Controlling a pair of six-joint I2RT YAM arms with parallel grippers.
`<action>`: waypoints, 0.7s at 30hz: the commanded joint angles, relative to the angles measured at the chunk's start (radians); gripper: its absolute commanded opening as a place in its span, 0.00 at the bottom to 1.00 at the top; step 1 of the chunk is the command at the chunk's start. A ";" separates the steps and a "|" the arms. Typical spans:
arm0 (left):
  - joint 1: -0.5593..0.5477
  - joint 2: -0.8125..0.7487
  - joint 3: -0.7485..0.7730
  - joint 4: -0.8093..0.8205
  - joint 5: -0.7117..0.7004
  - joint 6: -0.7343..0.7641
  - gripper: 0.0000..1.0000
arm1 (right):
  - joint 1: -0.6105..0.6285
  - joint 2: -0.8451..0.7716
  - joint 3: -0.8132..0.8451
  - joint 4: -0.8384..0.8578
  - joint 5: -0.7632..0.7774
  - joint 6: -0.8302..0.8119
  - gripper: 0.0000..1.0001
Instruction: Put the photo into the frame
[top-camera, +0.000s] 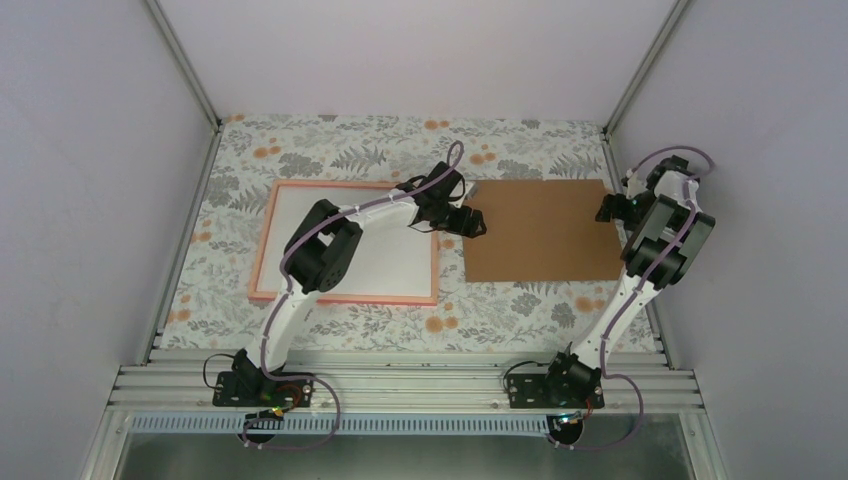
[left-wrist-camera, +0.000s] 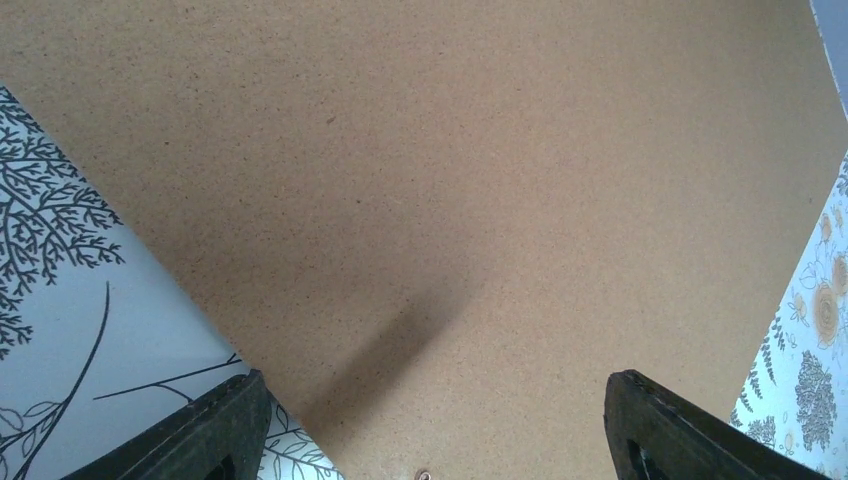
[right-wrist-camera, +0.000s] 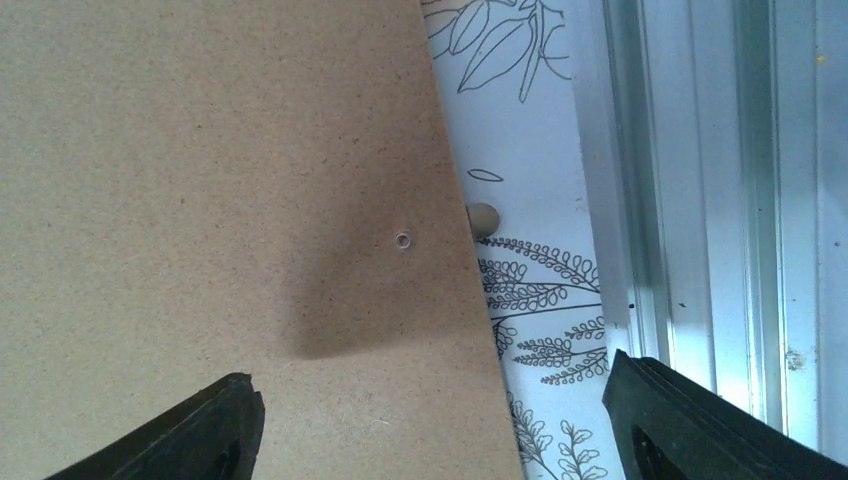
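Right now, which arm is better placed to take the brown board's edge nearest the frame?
Left. The left fingers, open, hover over the board edge beside the frame; the right fingers are at its far edge.

The frame (top-camera: 380, 301) lies flat on the left of the floral cloth (top-camera: 400, 140), a salmon edge around a white inside. The left arm (top-camera: 325, 250) reaches across its right half. The left gripper (top-camera: 476, 222) sits at the left edge of the brown board (top-camera: 545, 230), which lies flat just right of the frame. The right gripper (top-camera: 607, 210) is at the board's right edge.
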 joint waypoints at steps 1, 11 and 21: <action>-0.001 0.047 -0.008 -0.036 0.007 -0.036 0.84 | 0.010 -0.011 -0.052 -0.010 -0.072 0.010 0.85; 0.007 0.061 -0.013 -0.036 0.006 -0.042 0.84 | 0.011 -0.054 0.001 -0.078 -0.135 -0.003 0.83; 0.015 0.051 -0.036 -0.032 -0.002 -0.041 0.85 | 0.004 -0.025 -0.005 -0.058 -0.096 -0.010 0.84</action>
